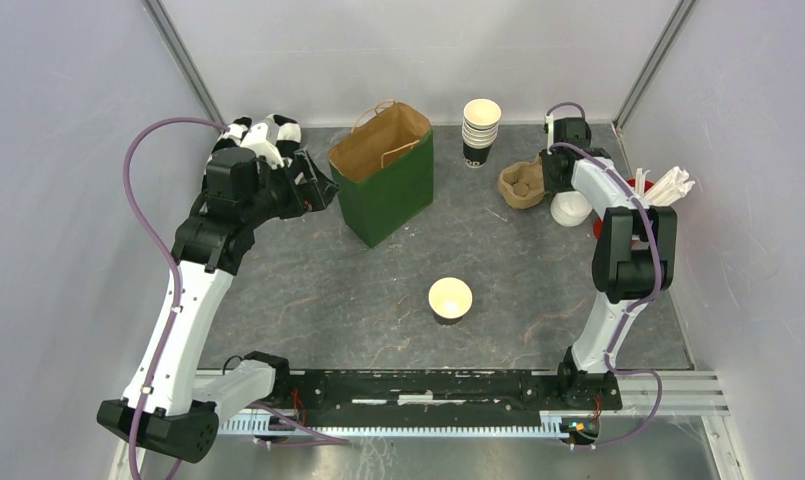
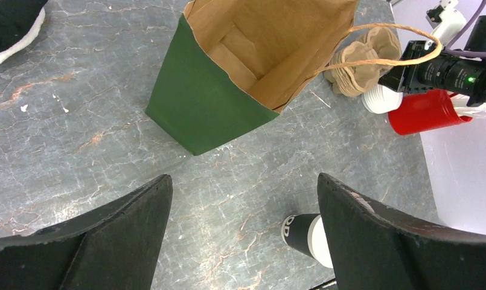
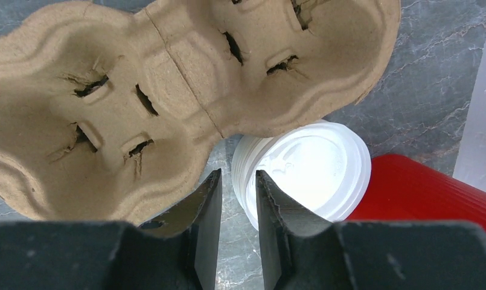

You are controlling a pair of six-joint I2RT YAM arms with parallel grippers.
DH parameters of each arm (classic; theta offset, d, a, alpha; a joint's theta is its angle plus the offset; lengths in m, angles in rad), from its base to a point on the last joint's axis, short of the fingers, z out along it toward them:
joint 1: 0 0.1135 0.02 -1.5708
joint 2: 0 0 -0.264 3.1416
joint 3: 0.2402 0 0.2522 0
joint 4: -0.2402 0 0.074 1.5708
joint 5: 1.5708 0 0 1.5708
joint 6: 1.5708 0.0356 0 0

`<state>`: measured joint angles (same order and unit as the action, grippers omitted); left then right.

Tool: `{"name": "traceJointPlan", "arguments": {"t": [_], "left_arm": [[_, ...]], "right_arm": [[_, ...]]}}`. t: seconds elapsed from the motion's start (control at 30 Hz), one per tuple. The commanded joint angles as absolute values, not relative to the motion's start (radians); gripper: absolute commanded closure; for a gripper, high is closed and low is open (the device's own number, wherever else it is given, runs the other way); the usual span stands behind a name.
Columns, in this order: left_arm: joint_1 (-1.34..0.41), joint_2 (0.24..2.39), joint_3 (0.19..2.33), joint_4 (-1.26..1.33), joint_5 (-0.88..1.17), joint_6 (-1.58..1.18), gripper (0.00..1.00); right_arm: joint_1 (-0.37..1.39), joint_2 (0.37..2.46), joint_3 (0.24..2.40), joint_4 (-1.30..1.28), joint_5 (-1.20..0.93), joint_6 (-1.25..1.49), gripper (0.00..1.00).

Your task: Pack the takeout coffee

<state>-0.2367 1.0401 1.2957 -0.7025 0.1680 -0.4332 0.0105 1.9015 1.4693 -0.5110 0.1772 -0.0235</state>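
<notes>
Top view: lone paper cup (image 1: 450, 299), dark outside and cream inside, stands upright with no lid at lower centre of the grey table (image 1: 308, 290), well apart from both arms. Stack of paper cups (image 1: 480, 132) upright at upper centre, just right of the green paper bag (image 1: 383, 185), which stands open-mouthed.

Left gripper (image 2: 244, 181): jaws spread wide, holding nothing, hovering over bare table to the left of the bag.

Right gripper (image 3: 237, 178): at upper right, above the seam between the pulp cup carrier (image 3: 137, 103) and the stack of white lids (image 3: 306, 172). Fingers are drawn near together with a narrow gap; the lid stack's rim shows in that gap, but I cannot tell whether it is pinched. Red cup (image 3: 421, 187) lies touching the lids, lower right.
</notes>
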Motion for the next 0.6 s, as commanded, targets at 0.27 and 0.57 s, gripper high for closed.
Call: {"name": "traceJointPlan", "arguments": {"t": [0.27, 0.57], "left_arm": [[-0.232, 1.047, 1.331, -0.687, 0.175, -0.408, 0.06], [-0.232, 1.050, 1.327, -0.682, 0.181, -0.412, 0.06]], "right_arm": [[0.006, 1.918, 1.506, -0.508, 0.198, -0.002, 0.68], [-0.027, 1.900, 1.468, -0.492, 0.216, -0.002, 0.67]]}}
